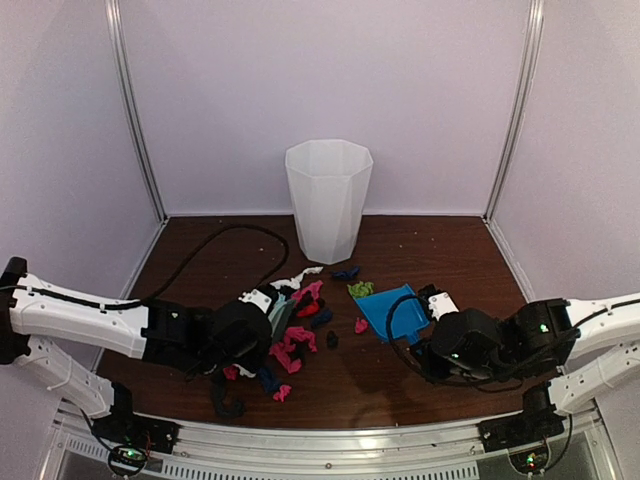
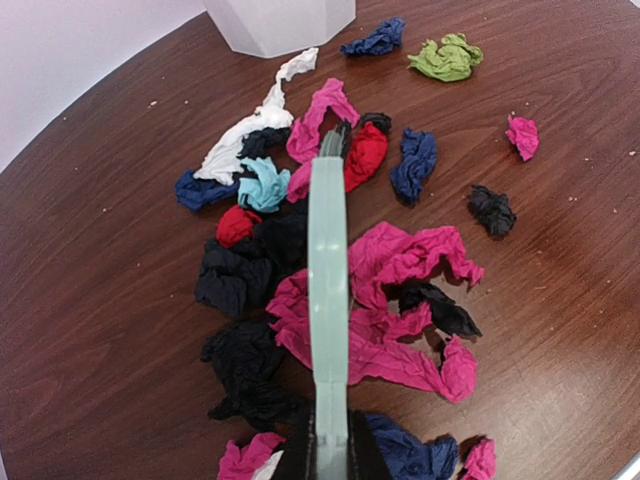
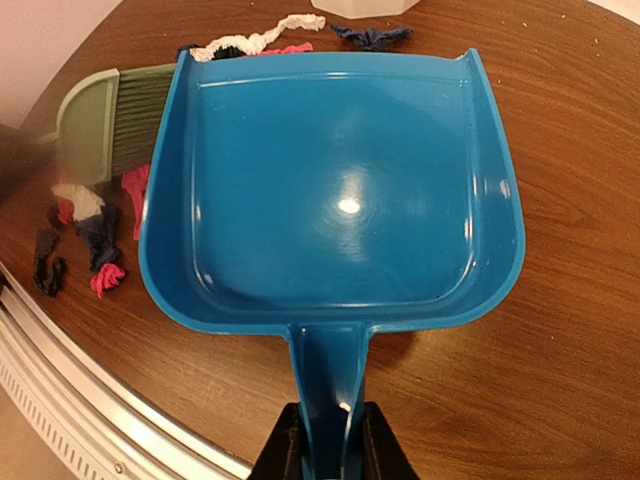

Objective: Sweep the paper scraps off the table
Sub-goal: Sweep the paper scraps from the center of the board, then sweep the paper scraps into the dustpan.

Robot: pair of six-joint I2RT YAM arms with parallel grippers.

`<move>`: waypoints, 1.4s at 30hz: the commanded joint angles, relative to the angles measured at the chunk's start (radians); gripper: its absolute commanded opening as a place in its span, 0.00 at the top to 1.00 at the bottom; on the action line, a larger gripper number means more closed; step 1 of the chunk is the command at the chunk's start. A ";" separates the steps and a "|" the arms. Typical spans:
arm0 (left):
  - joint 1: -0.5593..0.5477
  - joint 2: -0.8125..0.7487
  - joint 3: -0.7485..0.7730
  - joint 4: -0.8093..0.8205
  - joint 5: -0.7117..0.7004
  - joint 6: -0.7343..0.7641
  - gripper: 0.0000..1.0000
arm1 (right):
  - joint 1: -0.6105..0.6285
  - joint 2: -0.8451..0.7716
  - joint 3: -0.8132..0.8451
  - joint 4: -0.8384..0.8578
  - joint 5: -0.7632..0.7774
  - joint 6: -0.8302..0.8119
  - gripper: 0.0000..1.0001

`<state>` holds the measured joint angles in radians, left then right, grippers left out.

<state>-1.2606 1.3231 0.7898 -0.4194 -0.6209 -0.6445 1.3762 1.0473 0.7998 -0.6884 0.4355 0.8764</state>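
Across the dark wood table [image 1: 450,250], you have things set for a sweep. The white bin [image 1: 328,200] stands at the back, close behind the mess, probably as the dump point. Your right gripper [image 3: 328,440] is clenched on the handle of the blue dustpan [image 3: 330,190], holding it empty with its open lip near the pile's edge to catch what is pushed in. Your left gripper [image 2: 328,450] grasps the mint-green brush [image 2: 328,260], held edge-on over the heap. The paper scraps [image 2: 400,265] lie on the table between the arms, clustered around the brush, with a few strays nearer the bin.
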 commanded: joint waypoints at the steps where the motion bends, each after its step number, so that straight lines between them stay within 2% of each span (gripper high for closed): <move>1: 0.006 0.054 0.052 0.111 0.051 0.055 1.00 | 0.025 -0.013 -0.049 -0.042 0.024 0.068 1.00; 8: 0.006 0.080 0.067 0.233 0.208 0.126 1.00 | 0.038 -0.058 -0.105 -0.022 -0.024 0.076 1.00; 16: 0.006 -0.129 -0.017 0.281 0.227 0.136 1.00 | 0.058 -0.108 -0.159 -0.046 -0.112 0.083 1.00; 21: 0.006 -0.196 -0.024 0.177 0.133 0.087 1.00 | 0.097 -0.112 -0.183 -0.030 -0.163 0.089 1.00; 25: 0.006 -0.182 -0.002 0.069 0.041 0.038 1.00 | 0.135 -0.069 -0.179 -0.035 -0.174 0.096 1.00; 30: 0.006 -0.103 0.032 0.004 0.019 0.008 1.00 | 0.177 0.009 -0.167 -0.011 -0.188 0.074 1.00; 42: 0.007 0.009 0.065 0.028 0.027 0.024 1.00 | 0.222 0.198 -0.119 0.034 -0.208 -0.025 1.00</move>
<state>-1.2583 1.3178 0.8177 -0.4301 -0.5766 -0.6231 1.5871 1.2106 0.6426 -0.6792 0.2260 0.8967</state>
